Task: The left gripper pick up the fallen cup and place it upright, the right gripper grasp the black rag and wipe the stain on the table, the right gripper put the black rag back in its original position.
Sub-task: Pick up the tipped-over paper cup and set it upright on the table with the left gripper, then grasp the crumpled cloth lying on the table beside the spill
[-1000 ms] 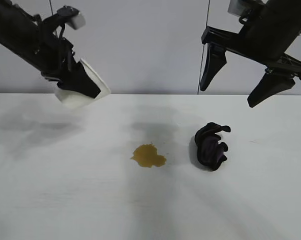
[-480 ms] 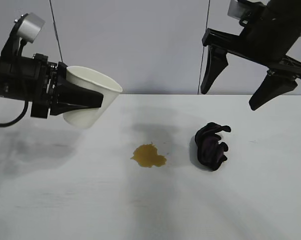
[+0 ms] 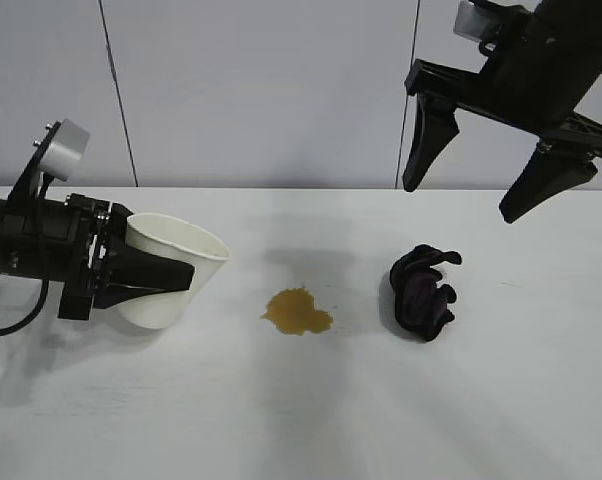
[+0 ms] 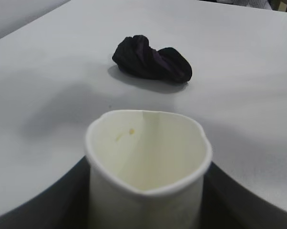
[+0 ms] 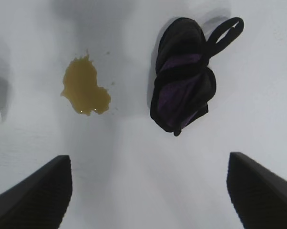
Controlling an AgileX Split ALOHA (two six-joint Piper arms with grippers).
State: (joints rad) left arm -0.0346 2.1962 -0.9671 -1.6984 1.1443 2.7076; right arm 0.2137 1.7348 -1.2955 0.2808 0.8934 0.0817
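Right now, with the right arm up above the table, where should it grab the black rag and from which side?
Best guess: come straight down on the black rag, since the right gripper hangs open above it. Pinch the raised, bunched middle across its narrower width. The thin loop at one end looks too slack to hold.

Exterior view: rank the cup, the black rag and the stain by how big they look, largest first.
1. The cup, held by the left gripper.
2. The black rag.
3. The stain.
The rag looks clearly bigger than the stain, so that order is sure.
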